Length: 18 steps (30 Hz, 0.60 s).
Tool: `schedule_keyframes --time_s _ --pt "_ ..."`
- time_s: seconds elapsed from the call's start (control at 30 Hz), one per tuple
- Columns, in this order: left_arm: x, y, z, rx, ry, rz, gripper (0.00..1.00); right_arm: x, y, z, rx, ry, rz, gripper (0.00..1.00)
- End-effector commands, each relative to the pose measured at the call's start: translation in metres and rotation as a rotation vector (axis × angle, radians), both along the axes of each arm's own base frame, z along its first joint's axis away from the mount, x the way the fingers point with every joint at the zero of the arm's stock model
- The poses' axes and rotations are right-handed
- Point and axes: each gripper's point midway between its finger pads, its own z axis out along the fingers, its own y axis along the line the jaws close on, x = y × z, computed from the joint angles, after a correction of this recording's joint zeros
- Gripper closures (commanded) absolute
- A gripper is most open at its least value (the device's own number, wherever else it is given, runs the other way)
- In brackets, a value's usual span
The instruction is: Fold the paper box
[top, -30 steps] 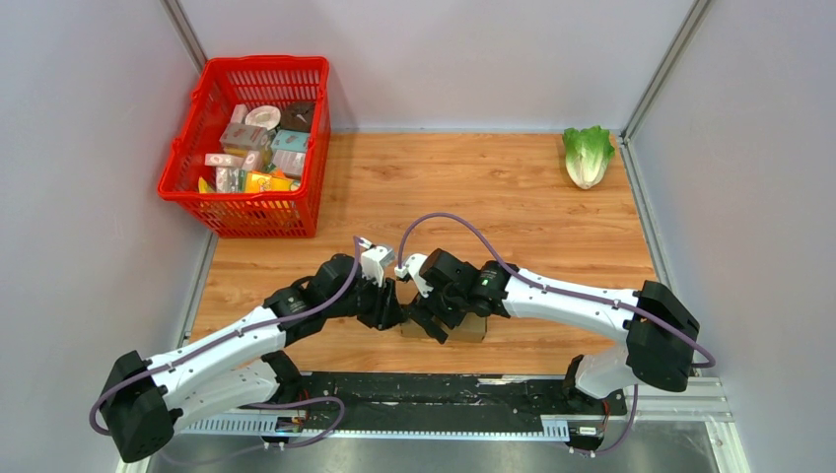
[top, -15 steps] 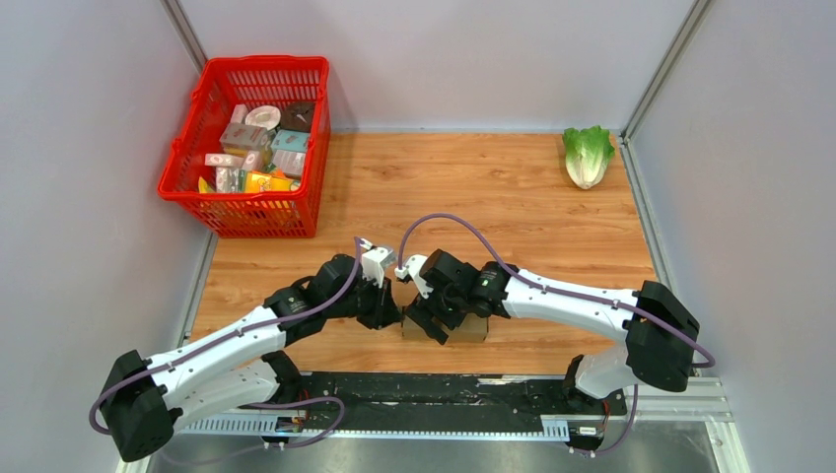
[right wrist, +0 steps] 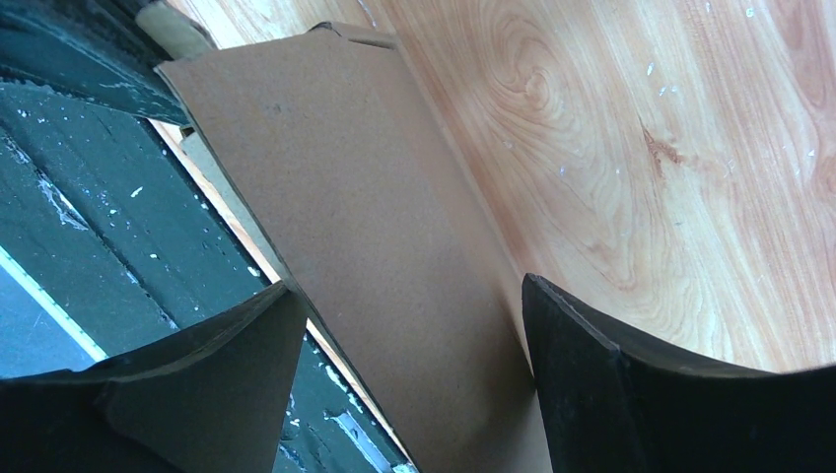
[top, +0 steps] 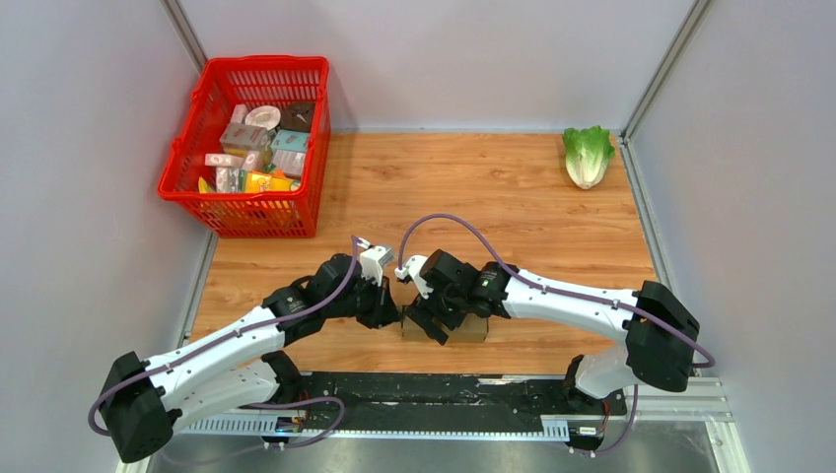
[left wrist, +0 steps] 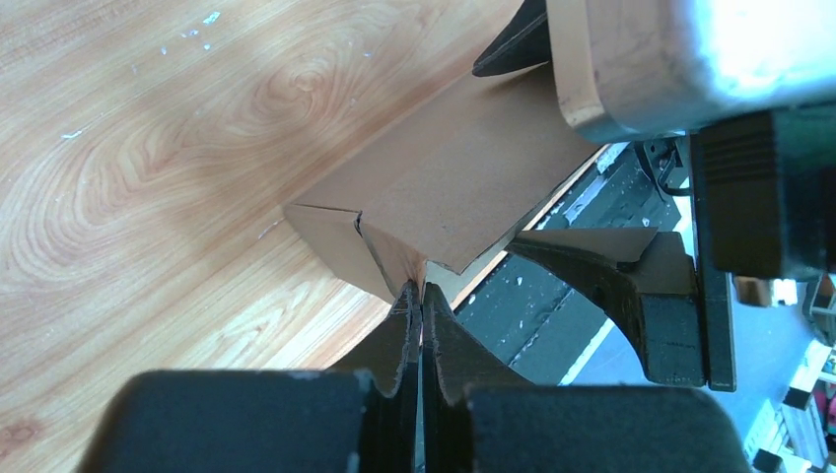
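Note:
The paper box (top: pixel 473 329) is a small brown cardboard box near the table's front edge, mostly hidden under both grippers. In the left wrist view its top panel (left wrist: pixel 463 187) slopes up, and a flap corner runs down into my left gripper (left wrist: pixel 418 289), which is shut on that corner. My left gripper (top: pixel 392 313) sits at the box's left end. My right gripper (top: pixel 439 320) straddles the box from above. In the right wrist view the box (right wrist: pixel 365 197) fills the gap of my right gripper (right wrist: pixel 412 286), with one finger against each long side.
A red basket (top: pixel 212 212) holding several small printed packages stands at the back left. A lettuce (top: pixel 588 155) lies at the back right corner. A black rail (top: pixel 434 394) runs along the near edge, just in front of the box. Grey walls enclose the table.
My left gripper has closed its fingers onto the flap corner at the box's left end. Both arms have hardly moved, and the right gripper keeps its wide hold.

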Motion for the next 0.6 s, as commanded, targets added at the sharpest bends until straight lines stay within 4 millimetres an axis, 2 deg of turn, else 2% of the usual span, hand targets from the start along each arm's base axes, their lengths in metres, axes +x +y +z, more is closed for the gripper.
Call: schedule_keyframes --time_s 0.0,0.27,0.5,0.57 --pt "0.005 -0.019 0.048 -0.14 -0.051 -0.011 1.0 0.003 0.01 0.001 0.045 -0.002 -0.003 0.19" --pt "0.003 -0.027 0.078 -0.252 -0.044 0.004 1.0 0.003 0.01 -0.005 0.035 0.001 0.0 0.19" --pt "0.003 -0.029 0.076 -0.246 -0.019 0.008 1.0 0.003 0.01 -0.008 0.028 0.002 -0.003 0.2" --pt "0.004 -0.022 0.064 -0.182 -0.018 0.019 1.0 0.004 0.01 -0.006 0.03 -0.004 -0.007 0.2"
